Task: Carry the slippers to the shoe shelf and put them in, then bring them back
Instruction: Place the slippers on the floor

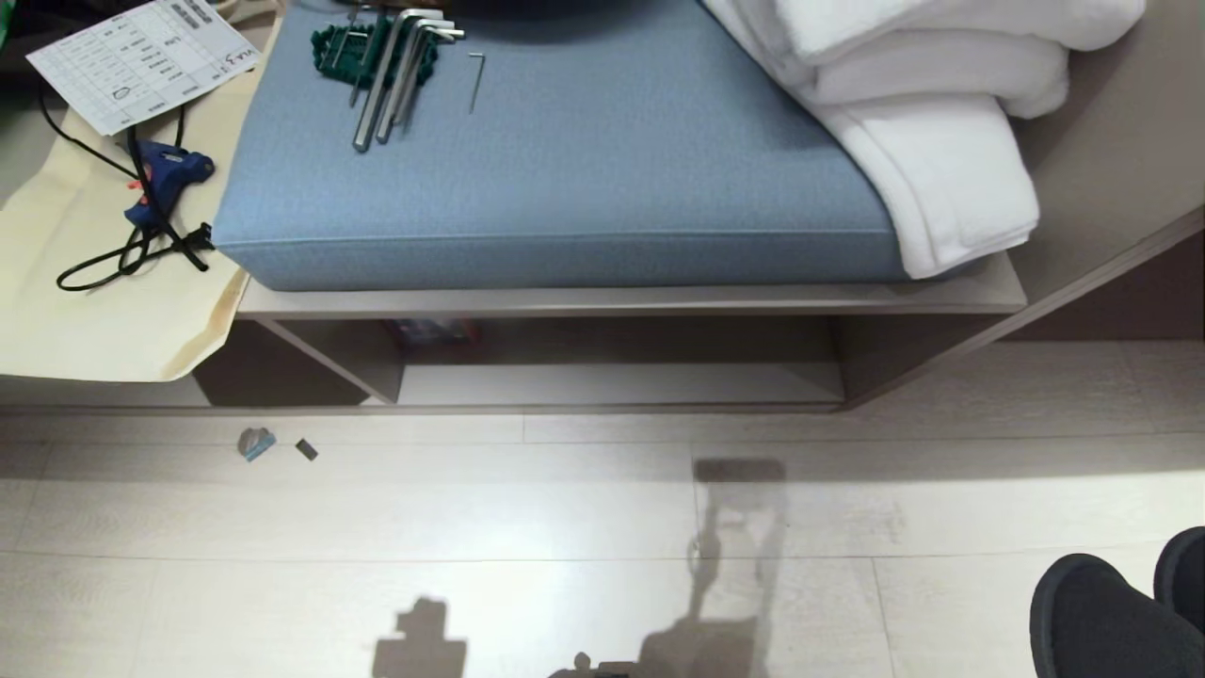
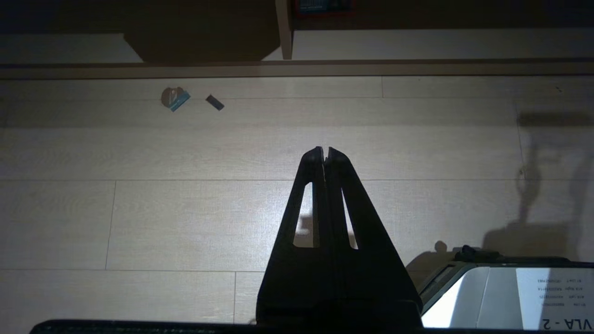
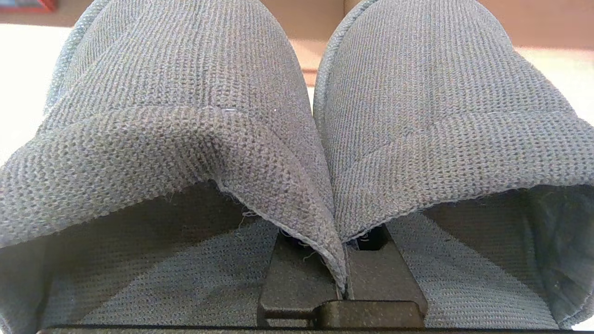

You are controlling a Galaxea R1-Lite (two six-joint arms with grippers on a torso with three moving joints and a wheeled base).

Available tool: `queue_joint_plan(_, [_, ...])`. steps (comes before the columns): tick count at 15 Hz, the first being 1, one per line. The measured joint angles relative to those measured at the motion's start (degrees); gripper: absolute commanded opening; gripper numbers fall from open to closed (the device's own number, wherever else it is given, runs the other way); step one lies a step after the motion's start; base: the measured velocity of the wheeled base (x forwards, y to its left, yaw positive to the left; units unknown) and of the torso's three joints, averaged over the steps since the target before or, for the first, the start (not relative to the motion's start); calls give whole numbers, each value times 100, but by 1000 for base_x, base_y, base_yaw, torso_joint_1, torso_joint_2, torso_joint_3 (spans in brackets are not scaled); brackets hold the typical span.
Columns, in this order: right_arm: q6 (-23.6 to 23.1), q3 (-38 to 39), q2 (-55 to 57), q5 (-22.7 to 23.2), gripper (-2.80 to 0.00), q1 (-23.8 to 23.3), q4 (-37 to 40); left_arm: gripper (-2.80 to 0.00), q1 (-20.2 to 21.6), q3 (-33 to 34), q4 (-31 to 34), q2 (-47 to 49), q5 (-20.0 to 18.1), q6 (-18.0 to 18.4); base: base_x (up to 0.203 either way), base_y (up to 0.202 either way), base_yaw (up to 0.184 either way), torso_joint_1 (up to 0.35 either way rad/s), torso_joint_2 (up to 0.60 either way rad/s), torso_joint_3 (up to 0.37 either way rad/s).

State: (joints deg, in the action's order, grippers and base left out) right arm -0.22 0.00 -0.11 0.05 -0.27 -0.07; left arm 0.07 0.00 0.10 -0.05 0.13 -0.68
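The slippers [image 3: 185, 93] are a grey-blue knitted pair that fills the right wrist view, toes pointing away. My right gripper [image 3: 342, 260] is shut on their two inner edges, pinched together between its fingers. In the head view only the dark toes of the slippers [image 1: 1111, 621] show, above the floor at the bottom right. The shoe shelf [image 1: 621, 384] is the low cubby under the bench, with a pale bottom board and a raised lip; its board [image 2: 417, 44] also shows in the left wrist view. My left gripper [image 2: 325, 150] hangs shut and empty over the floor.
A blue cushion [image 1: 565, 160] lies on the bench with hex keys [image 1: 395, 66] and folded white towels [image 1: 941, 113] on it. A blue glue gun [image 1: 165, 179] with its cable and a paper sheet [image 1: 141, 52] lie at the left. Two small scraps [image 1: 256, 443] lie on the floor.
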Motion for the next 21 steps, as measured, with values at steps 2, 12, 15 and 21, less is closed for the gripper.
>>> queue_joint_plan(2, [-9,0,0,5,-280,0,0,-280,0,0,-1,0,1,0,0,0,0,6,2,200])
queue_joint_plan(12, [0,0,4,5,-280,0,2,-280,0,0,0,0,0,-5,0,0,0,2,-1,203])
queue_joint_plan(15, [-2,0,4,2,-280,0,5,-280,0,0,-4,0,2,-9,0,0,0,2,2,204])
queue_joint_plan(21, [-2,0,4,2,-280,0,7,-280,0,0,-5,0,2,-17,0,0,0,4,1,201])
